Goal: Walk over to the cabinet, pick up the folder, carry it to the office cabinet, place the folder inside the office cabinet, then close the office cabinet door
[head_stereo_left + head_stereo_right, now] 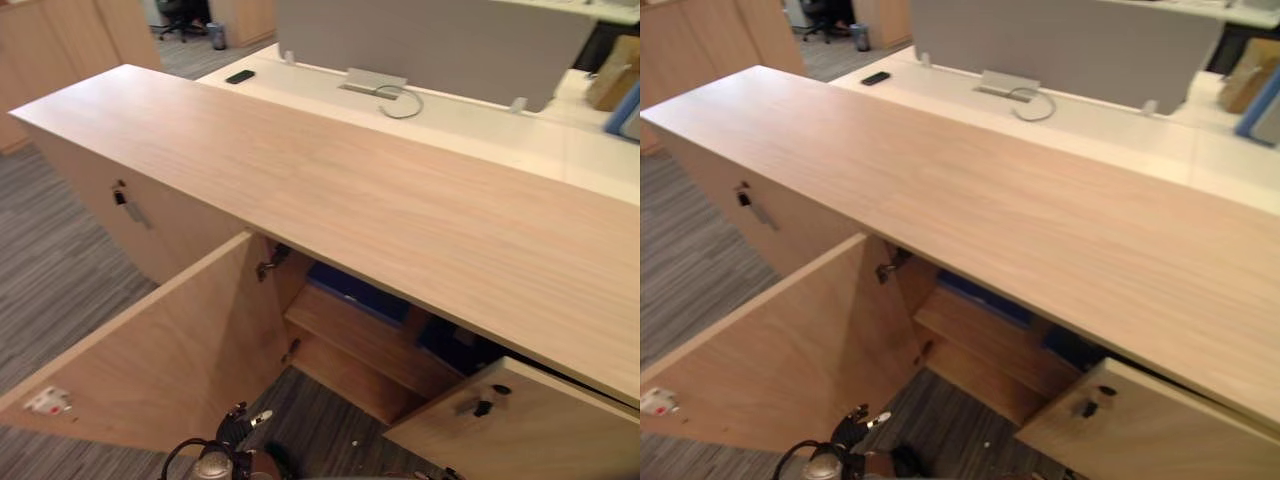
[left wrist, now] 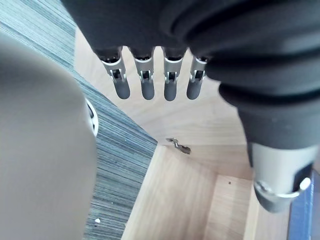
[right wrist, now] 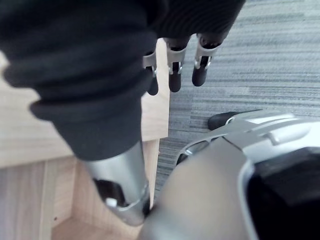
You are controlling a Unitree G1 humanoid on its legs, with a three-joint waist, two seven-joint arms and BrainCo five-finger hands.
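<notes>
Cab. door (image 1: pixel 150 370) wide open; folder (image 1: pixel 355 290) prob. set back from shelf (image 1: pixel 370 345) edge.

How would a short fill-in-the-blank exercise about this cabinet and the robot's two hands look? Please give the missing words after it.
1. The left door of the office cabinet stands wide ____.
2. The folder lying on the shelf inside is ____ in colour.
3. The left hand and the right hand have straight fingers and hold ____.

Missing words: open; blue; nothing.
</notes>
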